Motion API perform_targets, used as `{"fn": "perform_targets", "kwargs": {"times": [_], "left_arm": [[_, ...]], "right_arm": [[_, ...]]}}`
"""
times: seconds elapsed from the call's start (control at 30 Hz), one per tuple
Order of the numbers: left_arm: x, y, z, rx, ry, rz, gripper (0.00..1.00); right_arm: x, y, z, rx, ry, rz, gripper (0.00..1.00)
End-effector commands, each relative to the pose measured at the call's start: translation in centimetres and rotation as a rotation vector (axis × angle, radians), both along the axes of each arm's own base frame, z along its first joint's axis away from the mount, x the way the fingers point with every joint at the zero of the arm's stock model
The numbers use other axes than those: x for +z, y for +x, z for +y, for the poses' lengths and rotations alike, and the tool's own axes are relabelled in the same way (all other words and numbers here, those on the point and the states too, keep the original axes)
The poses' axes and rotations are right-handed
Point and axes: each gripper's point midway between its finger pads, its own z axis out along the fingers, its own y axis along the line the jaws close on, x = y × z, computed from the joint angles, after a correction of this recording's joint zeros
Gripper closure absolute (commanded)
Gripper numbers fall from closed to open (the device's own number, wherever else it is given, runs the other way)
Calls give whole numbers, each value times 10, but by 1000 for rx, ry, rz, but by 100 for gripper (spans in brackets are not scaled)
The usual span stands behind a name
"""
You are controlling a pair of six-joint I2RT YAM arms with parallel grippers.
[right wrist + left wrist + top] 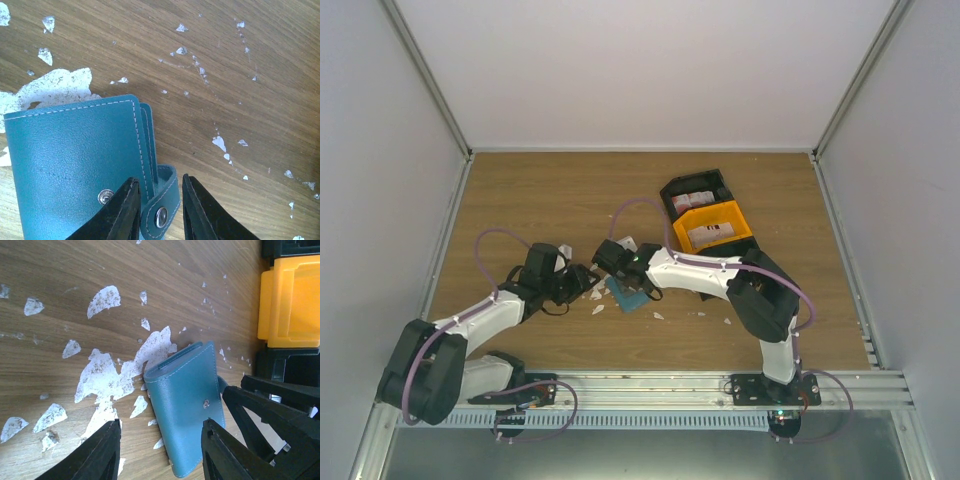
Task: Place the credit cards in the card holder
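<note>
card holder point(75, 165) flat, its strap point(167, 187) between right hand point(158, 181) fingers point(125, 210)

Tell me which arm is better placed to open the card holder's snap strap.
Right, probably. The right gripper has a finger on each side of the snap strap of the card holder. The left gripper stands open beside the holder's body, not the strap.

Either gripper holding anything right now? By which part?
The left gripper holds nothing, its jaws open beside the card holder. The right gripper straddles the holder's snap strap. It is not clamped yet.
</note>
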Motion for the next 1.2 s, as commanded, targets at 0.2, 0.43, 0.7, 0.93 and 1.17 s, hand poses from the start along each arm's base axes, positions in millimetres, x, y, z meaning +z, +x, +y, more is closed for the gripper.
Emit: {"fn": "perform_targets", "kwargs": {"times": [0.2, 0.43, 0.7, 0.93, 1.17], "left_arm": [[2, 5, -3, -19, -22, -45, 54], [2, 4, -4, -26, -29, -42, 55], [-2, 4, -10, -59, -39, -28, 54], [-15, 9, -18, -107, -42, 5, 53], [-27, 9, -31, -182, -76, 45, 59]], "right_arm": [[2, -6, -4, -6, -57, -5, 85], [5, -6, -2, -9, -40, -5, 99], [14, -1, 10, 3, 82, 2, 100], [19, 5, 15, 21, 214, 36, 100], [15, 0, 25, 101, 283, 93, 100]]}}
